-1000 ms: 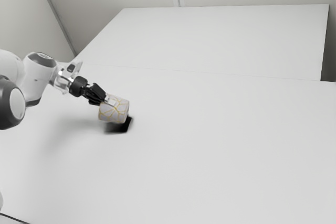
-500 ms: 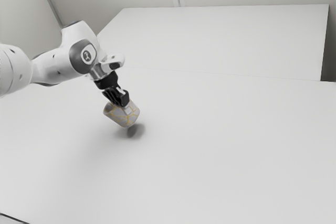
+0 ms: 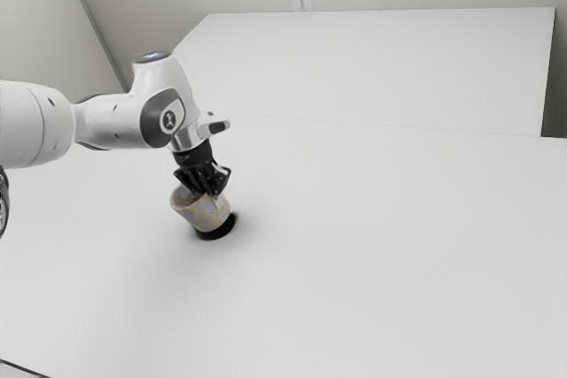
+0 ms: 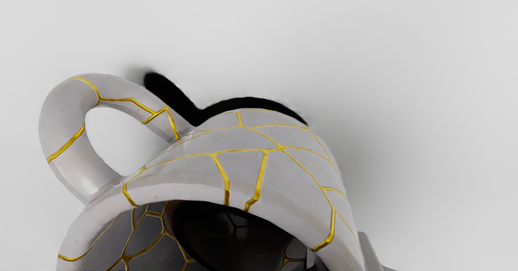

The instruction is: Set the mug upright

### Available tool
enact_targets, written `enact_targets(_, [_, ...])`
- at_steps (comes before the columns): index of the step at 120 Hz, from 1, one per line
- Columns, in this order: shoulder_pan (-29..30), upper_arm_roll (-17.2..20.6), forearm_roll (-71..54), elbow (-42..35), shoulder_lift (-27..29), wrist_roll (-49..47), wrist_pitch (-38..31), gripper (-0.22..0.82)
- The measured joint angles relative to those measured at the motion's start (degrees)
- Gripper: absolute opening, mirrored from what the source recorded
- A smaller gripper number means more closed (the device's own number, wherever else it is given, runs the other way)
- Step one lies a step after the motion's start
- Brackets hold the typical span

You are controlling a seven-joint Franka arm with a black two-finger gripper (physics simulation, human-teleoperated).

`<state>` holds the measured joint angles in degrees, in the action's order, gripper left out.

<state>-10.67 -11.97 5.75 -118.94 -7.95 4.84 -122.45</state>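
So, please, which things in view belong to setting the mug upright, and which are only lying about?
For the job:
pale grey mug with gold veins and a looped handle, tilted
black two-finger tool, shut on the mug's wall
plain white table beneath

Just lying about:
thin dark cable, exterior view's lower left corner

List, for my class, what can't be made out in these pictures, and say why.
- Underside of the mug: hidden by its own body, both views.
- Its inside bottom: lost in darkness, wrist view.
- Nearest stretch of its rim: cut off by the bottom edge, wrist view.
- Whether it touches the table: obscured by black shadow, exterior view.
- Both ends of the cable: cut off by the left and bottom edges, exterior view.
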Motion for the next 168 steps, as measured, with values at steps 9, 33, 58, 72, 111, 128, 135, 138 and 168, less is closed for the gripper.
enact_targets(9, [-0.69,-0.11,-0.99,0.31,-0.94,-2.35,0.13,-0.18])
enact_targets(33, [-2.08,-0.41,-3.91,2.76,-3.04,-7.51,2.13,-0.18])
enact_targets(58, [-2.37,-0.43,-6.61,4.78,-4.65,-11.56,5.61,-0.18])
enact_targets(72, [-2.94,-0.47,-7.46,5.87,-5.64,-13.22,7.21,-0.18])
enact_targets(111, [-3.27,-0.57,-7.65,9.61,-7.73,-15.24,11.31,0.33])
enact_targets(128, [-3.32,-0.68,-6.32,9.93,-7.35,-15.32,12.13,0.46])
enact_targets(135, [-3.36,-1.18,-6.04,10.31,-6.07,-15.05,12.37,0.50])
enact_targets(138, [-3.32,-1.38,-5.94,10.58,-5.50,-14.83,12.46,0.51])
enact_targets(168, [-2.66,-1.90,-6.27,14.89,0.91,-9.67,13.40,0.58])
